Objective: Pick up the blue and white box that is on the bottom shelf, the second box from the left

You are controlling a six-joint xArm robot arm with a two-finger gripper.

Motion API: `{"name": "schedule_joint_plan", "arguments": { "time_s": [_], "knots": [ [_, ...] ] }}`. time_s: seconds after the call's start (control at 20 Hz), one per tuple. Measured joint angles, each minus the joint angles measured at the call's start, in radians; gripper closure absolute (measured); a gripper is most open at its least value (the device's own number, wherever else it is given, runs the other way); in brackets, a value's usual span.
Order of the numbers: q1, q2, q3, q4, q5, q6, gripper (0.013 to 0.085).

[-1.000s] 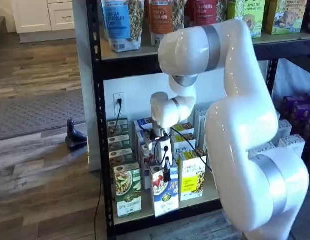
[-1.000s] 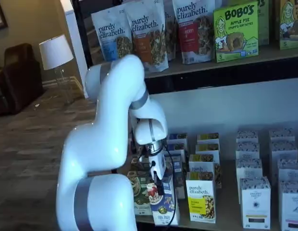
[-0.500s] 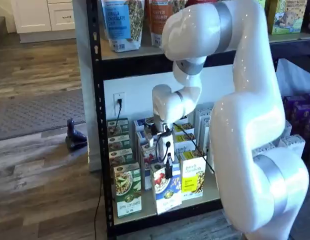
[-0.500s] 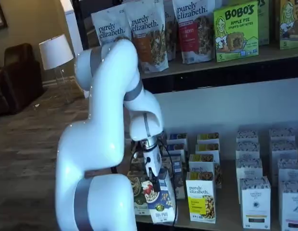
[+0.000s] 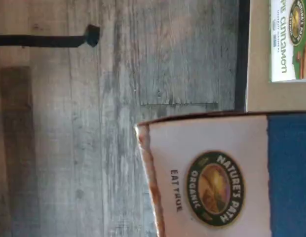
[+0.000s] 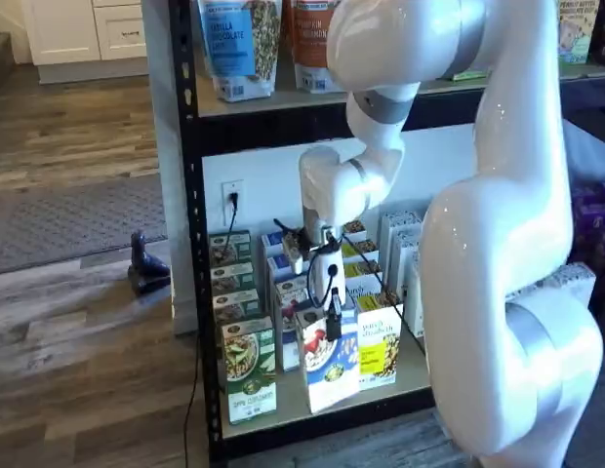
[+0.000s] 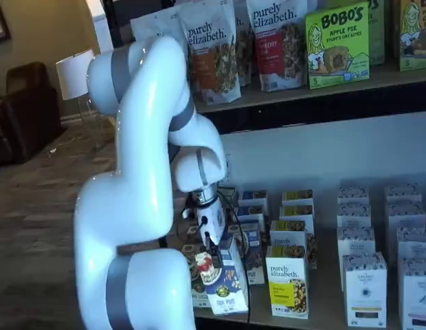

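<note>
Gripper point(image 6: 334, 329) clamped on the top edge of the blue and white box point(image 6: 329, 359), which tilts forward at the front of the bottom shelf point(image 6: 283, 414). Beside it stand the green-and-white carton point(image 6: 249, 370) and yellow-and-white carton point(image 6: 379, 343); behind, further rows of cartons.

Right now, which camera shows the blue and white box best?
A shelf view shows the blue and white box best: its whole front, bowl and berries, tilted, with the gripper shut on its top. The other shelf view shows it partly behind the arm. The wrist view shows only a close-up of its logo.
</note>
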Motion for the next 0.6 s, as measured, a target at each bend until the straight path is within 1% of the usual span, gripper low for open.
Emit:
{"name": "schedule_joint_plan", "arguments": {
  "time_s": [0.3, 0.6],
  "knots": [
    [-0.001, -0.089, 0.072, -0.023, 0.002, 0.017, 0.0490],
    [-0.014, -0.145, 0.105, -0.017, 0.024, -0.003, 0.0490]
  ]
}}
